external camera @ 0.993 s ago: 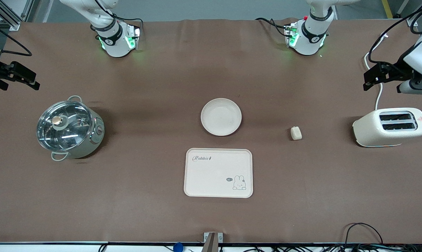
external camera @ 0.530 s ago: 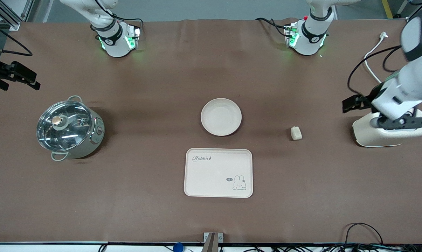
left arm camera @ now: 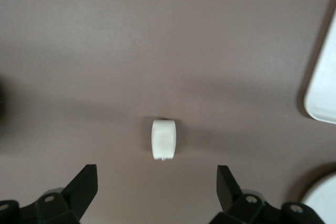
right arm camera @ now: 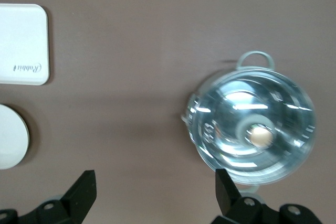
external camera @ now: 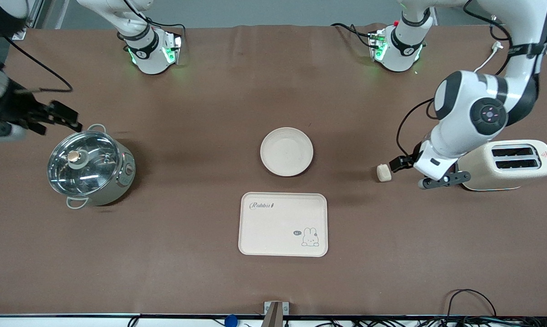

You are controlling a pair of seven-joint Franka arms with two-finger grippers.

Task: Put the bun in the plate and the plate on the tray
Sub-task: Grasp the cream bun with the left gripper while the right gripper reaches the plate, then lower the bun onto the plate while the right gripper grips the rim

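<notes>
The bun (external camera: 383, 172) lies on the brown table between the plate (external camera: 286, 151) and the toaster, and shows in the left wrist view (left arm camera: 164, 139). The round plate is empty. The Rabbit tray (external camera: 283, 224) lies empty, nearer the front camera than the plate. My left gripper (external camera: 404, 164) is open and empty, well above the table near the bun, toward the toaster; the bun lies just ahead of its fingertips (left arm camera: 156, 178). My right gripper (external camera: 55, 117) is open and empty (right arm camera: 155, 182), over the table beside the pot.
A steel pot with a glass lid (external camera: 91, 168) stands toward the right arm's end, also in the right wrist view (right arm camera: 254, 132). A cream toaster (external camera: 509, 164) stands toward the left arm's end, its cord running toward the bases. Tray (right arm camera: 21, 43) and plate (right arm camera: 10, 137) edges show.
My left arm has swung in from the table's end, past the toaster, down to well above the table near the bun. My right gripper has moved a little toward the pot.
</notes>
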